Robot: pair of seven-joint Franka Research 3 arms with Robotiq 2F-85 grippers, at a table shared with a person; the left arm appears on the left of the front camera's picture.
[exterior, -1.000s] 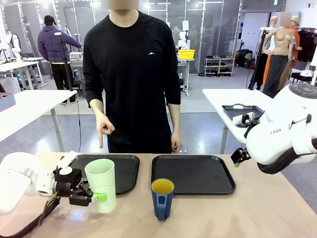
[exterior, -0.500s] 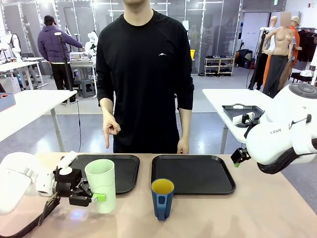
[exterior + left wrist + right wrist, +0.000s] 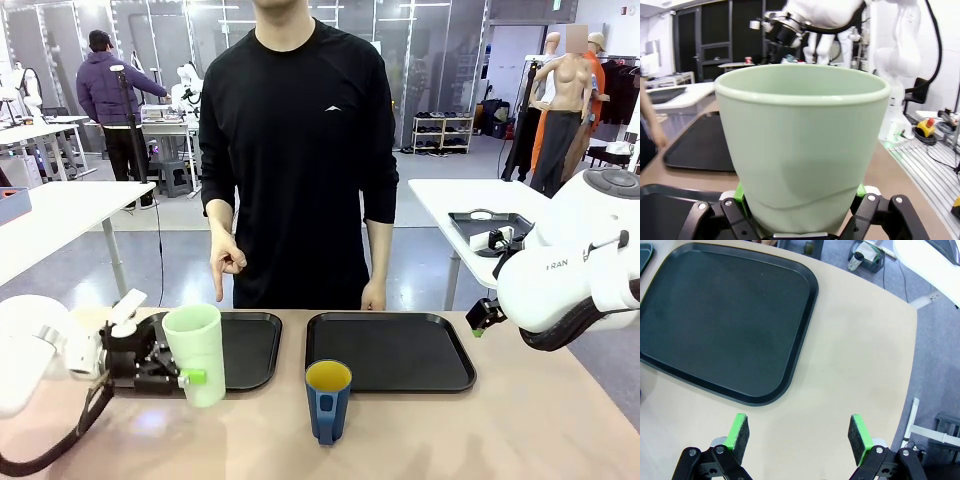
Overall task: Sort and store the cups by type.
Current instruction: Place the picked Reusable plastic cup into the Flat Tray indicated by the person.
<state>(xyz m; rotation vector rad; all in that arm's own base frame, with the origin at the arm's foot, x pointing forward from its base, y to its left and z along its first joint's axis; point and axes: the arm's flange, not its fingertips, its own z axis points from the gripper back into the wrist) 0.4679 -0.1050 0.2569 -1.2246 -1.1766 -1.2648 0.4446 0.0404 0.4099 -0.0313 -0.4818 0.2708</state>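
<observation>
Item held: pale green tumbler (image 3: 197, 350), upright, long axis vertical, open mouth up.
Left end effector (image 3: 190, 376): clamped on the tumbler low on its wall, fingers level and reaching in from the side.
Right end effector (image 3: 799, 432): jaws apart, nothing between them, looking down at bare desk (image 3: 850, 365).
Key relation: the left tray (image 3: 250, 350) lies just beyond the left end effector, on its far side toward the person. The tumbler's base overlaps the tray's near rim in the front view; it hangs clear of the desk.
Probable move: a short carry forward, then setting down upright.
Blue mug (image 3: 328, 400): stands on the desk off to the left end effector's right, near side of the gap between the trays, handle toward the camera.
Nearer arm for mug: left looks closer but is occupied; the right is free, though well apart.
Right tray (image 3: 725, 315): bare, ahead and to one side of the right end effector.
Person's hand (image 3: 226, 262): finger pointing down, above the left tray's far edge.
Left wrist view adds: green pads on both flanks of the tumbler.
Front view adds: mug, pointing hand, both trays together.
</observation>
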